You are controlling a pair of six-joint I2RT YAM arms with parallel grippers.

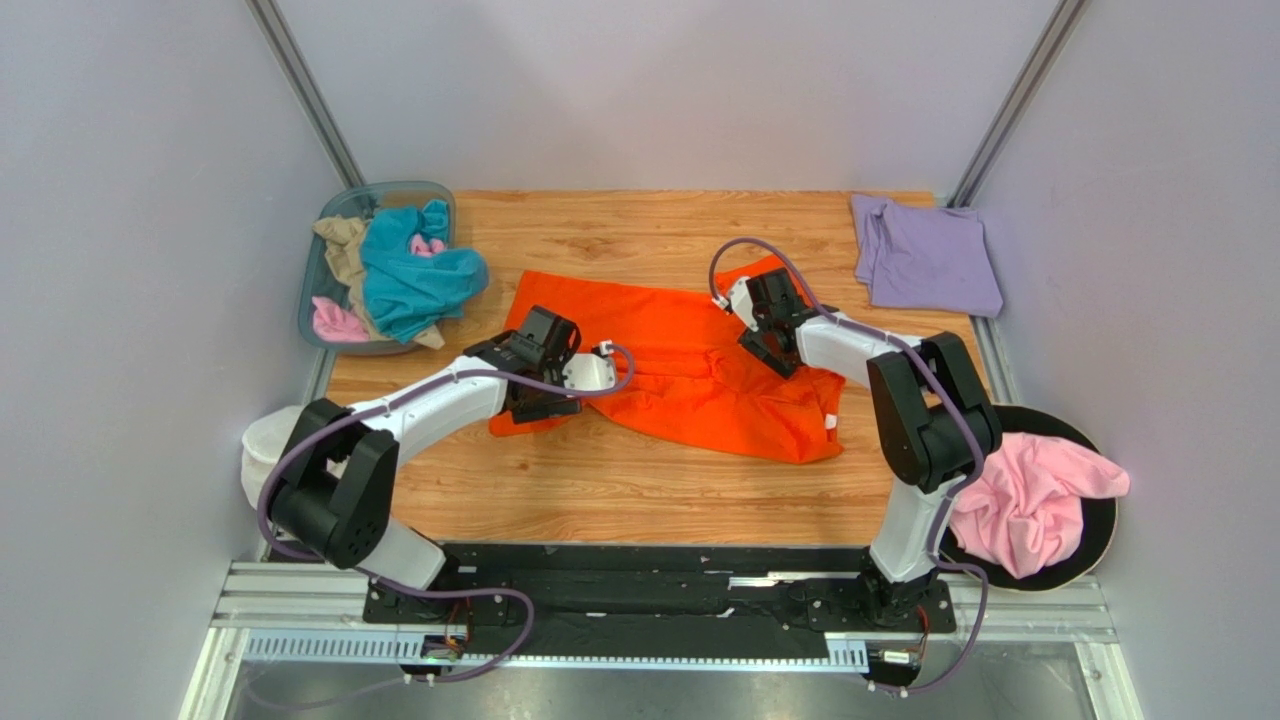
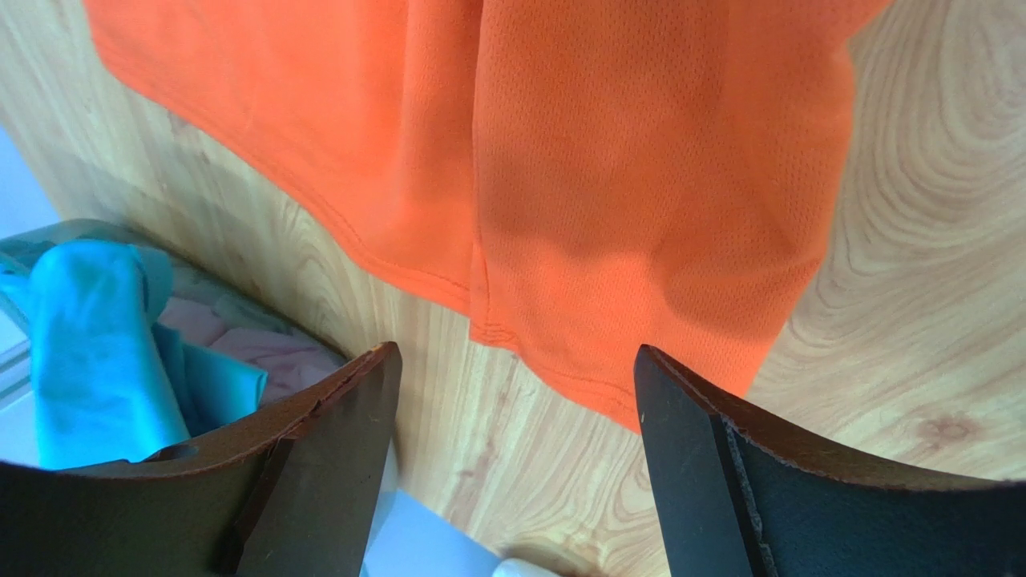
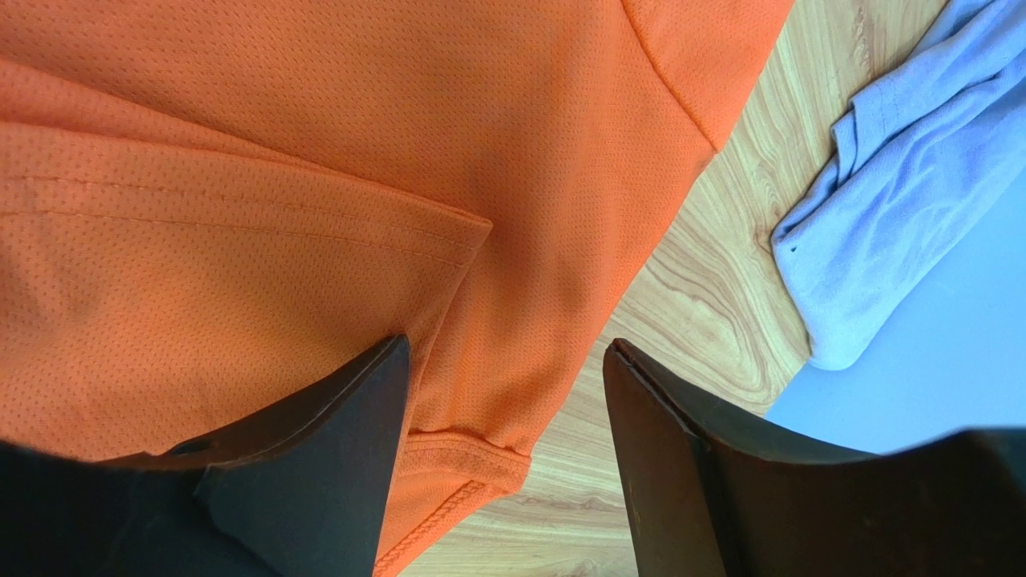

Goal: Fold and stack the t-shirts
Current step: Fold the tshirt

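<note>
Far left, back corner of bench (image 1: 601, 503): clear bin (image 1: 334, 210) stuffed with crumpled teal shirt (image 1: 413, 273), tan shirt (image 1: 343, 248) and pink shirt (image 1: 334, 318).

Left arm (image 1: 436, 398) reaching to near-left edge of orange shirt (image 1: 691, 368). Left jaws spread wide over its hem, gripping nothing; only cloth and wood grain between the fingers (image 2: 325, 457).

Orange shirt mid-bench: bright, fine mesh weave with pinholes, stitched hems, laid out mostly flat, one layer doubled over, some wrinkles.

Right arm (image 1: 842, 342) over the shirt's far-right part. Right jaws released, parted above a folded hem, nothing clamped.

Back-right corner: lavender shirt (image 1: 924, 255), folded flat, well apart from the orange one.

Far right, off bench edge: second pink shirt (image 1: 1037, 495) bunched on black round disc (image 1: 1109, 525).
</note>
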